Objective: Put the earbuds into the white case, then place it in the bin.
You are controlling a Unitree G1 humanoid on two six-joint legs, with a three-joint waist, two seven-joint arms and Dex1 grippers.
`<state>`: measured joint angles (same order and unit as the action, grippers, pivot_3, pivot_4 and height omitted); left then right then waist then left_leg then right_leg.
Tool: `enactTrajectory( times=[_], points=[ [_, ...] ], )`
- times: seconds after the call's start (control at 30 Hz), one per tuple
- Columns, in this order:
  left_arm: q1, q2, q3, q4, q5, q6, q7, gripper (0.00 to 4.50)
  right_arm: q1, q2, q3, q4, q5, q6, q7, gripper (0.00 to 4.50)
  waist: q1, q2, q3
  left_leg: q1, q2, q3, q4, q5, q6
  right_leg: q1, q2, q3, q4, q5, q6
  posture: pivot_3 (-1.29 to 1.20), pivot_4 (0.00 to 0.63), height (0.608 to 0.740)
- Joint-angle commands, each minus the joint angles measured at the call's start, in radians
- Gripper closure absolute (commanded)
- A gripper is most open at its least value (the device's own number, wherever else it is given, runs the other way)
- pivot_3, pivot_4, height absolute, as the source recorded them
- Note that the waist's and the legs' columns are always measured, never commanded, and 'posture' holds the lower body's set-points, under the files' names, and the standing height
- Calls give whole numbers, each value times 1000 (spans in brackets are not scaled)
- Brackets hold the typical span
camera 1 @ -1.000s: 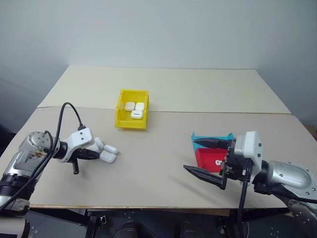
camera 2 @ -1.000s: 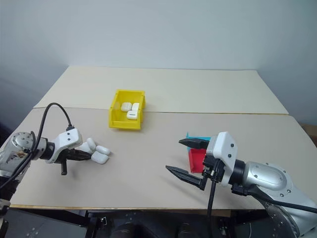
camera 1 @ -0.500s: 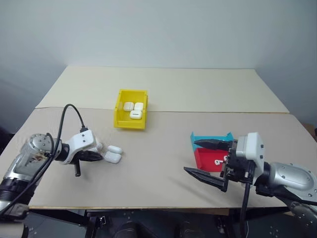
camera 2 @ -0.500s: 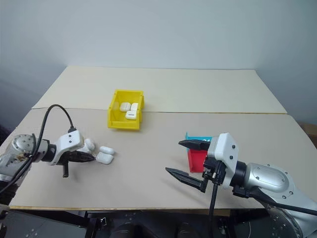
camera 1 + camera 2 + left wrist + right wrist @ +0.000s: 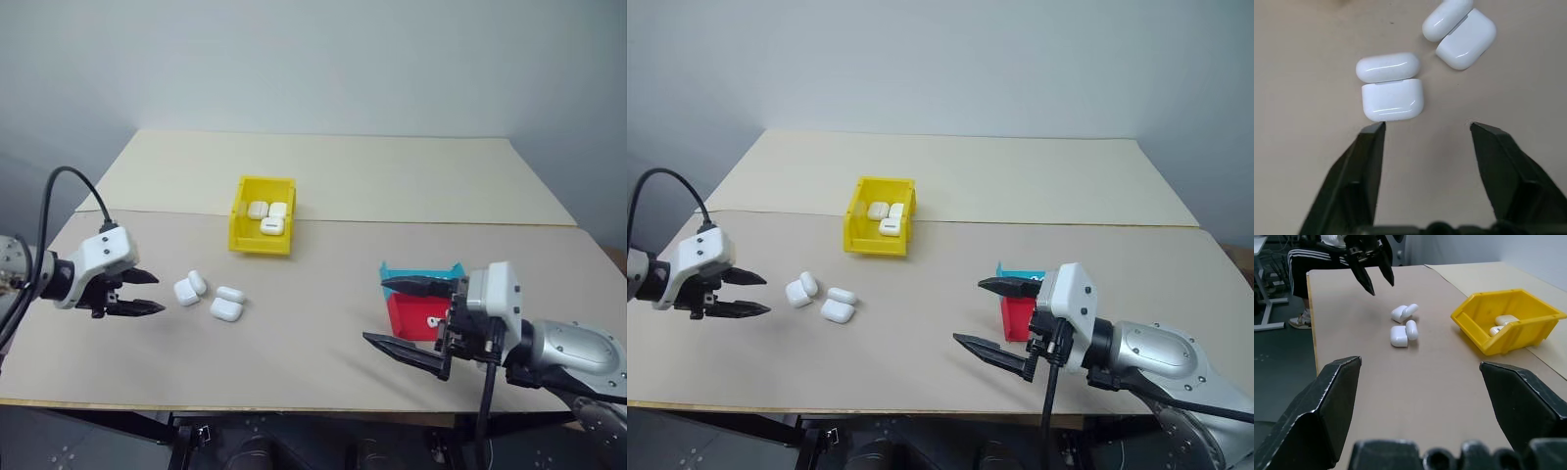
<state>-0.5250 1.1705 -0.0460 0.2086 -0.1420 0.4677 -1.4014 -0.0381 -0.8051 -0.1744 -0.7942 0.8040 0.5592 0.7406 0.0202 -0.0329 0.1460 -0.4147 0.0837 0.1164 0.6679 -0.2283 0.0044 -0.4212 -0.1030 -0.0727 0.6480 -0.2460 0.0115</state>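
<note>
Earbuds lie in the red tray [image 5: 416, 315] by our right end effector [image 5: 404, 315]; we make out one white piece [image 5: 432, 320] there, and a cyan tray [image 5: 419, 272] stands just behind. Two white cases [image 5: 227, 303] sit open on the table [image 5: 323, 323], lids hinged back, one [image 5: 189, 287] nearer our left end effector [image 5: 140, 293], the other beside it; in the left wrist view both cases [image 5: 1390, 86] lie just past the fingertips [image 5: 1375, 131], untouched. A second ago our left end effector was shut and pressed against these cases; now it has pulled back to the left and risen clear, with its jaws spread wide and nothing between them. The cases have parted slightly since. Our right end effector has stayed put, jaws wide and empty. The bin [image 5: 261, 215] behind holds three closed cases [image 5: 265, 215], as before.
</note>
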Motion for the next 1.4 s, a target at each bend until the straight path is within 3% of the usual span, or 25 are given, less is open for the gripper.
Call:
enactTrajectory(
  times=[0.03, 0.13, 0.4, 0.87, 0.97, 1.17, 1.3, 1.4],
  points=[
    [-121, -19, -114, 34, 75, 118, -23, 330, -14, 1, -8, -17, 2, -13, -2, 0, 2, 0, 0, 0, 0, 0, 0, 0, 0, 0, 0, 0, 0, 0, 0, 0, 150, 740],
    [-226, -63, -177, 89, 101, 150, -47, 330, -12, 2, -8, -23, 3, -8, -12, 0, 1, 0, 0, 0, 0, 0, 0, 0, 0, -1, 0, 0, 0, 0, 0, 0, 150, 740],
    [-368, -162, -349, 293, 285, -13, -52, 330, 5, 5, -6, -43, 3, -8, -40, 0, -6, -1, 0, 0, 0, 0, 0, 0, 0, 0, 0, 0, 0, 0, 0, 0, 150, 740],
    [-486, -337, -398, 628, 439, -167, 32, 330, 31, 5, -15, -72, 13, -7, -76, 0, -1, 0, -1, 1, 0, 0, 1, 0, 0, 1, 0, 0, 1, 0, 0, 0, 150, 740],
    [-490, -345, -401, 644, 451, -186, 8, 330, 37, 4, -21, -77, 19, -5, -78, 0, 2, 0, -2, 1, 0, 0, 1, 0, 0, 2, 0, 0, 1, 0, 0, 0, 150, 740],
    [-459, -306, -374, 571, 432, -202, -53, 1640, 53, 1, -34, -85, 23, -9, -82, 0, -1, 0, -2, 1, 0, 0, 1, 0, 0, 1, 0, 0, 1, 0, 0, 0, 150, 740],
    [-398, -223, -292, 470, 361, -273, -84, 1647, 59, 4, -34, -87, 19, -8, -87, 0, -15, 0, -2, 0, 0, 0, 1, 0, 0, -1, 0, 1, 0, 0, 0, 0, 150, 740],
    [-324, -172, -159, 377, 222, -327, -122, 1647, 65, 4, -39, -79, 11, -12, -85, 0, -17, -1, -2, -1, 1, 0, 1, 0, 0, -1, 1, 1, 0, 0, 0, 0, 150, 740]
  ],
)
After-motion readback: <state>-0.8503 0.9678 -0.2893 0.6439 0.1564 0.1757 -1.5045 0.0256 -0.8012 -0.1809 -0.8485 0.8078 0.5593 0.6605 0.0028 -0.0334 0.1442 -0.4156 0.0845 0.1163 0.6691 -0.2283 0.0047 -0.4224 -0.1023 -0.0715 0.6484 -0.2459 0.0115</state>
